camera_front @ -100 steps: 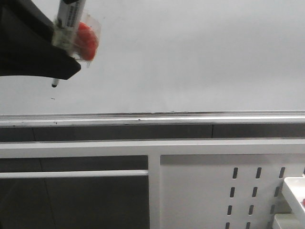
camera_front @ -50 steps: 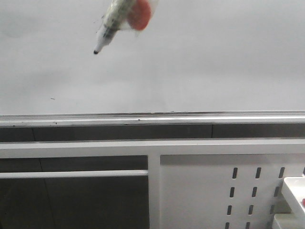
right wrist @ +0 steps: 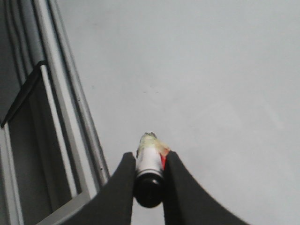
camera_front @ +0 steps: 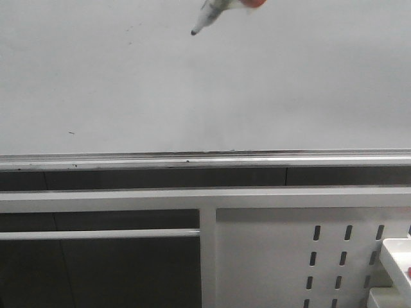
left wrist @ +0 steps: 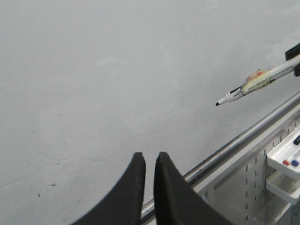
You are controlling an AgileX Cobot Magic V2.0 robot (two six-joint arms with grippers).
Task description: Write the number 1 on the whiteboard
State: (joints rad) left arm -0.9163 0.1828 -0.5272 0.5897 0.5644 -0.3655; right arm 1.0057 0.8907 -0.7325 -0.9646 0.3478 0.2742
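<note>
The whiteboard (camera_front: 257, 90) is a pale grey-white board that fills the upper front view. It also fills the left wrist view (left wrist: 117, 70) and the right wrist view (right wrist: 211, 70). No number 1 stroke shows on it; only a tiny dark speck (camera_front: 70, 133) at the lower left. My right gripper (right wrist: 150, 155) is shut on a white marker (right wrist: 149, 164). The marker's dark tip (camera_front: 194, 32) points down-left near the board's top and also shows in the left wrist view (left wrist: 218, 103). I cannot tell if it touches. My left gripper (left wrist: 149, 157) is shut and empty, facing the board.
A silver rail (camera_front: 205, 157) runs along the board's lower edge. Below it are dark panels, a white frame and a white panel with slotted holes (camera_front: 276, 256). A white tray (left wrist: 286, 154) with small coloured items stands at the lower right.
The marker has moved up and to the right, from the board's upper left to its top centre. The dark gripper body that held it has left the front view.
</note>
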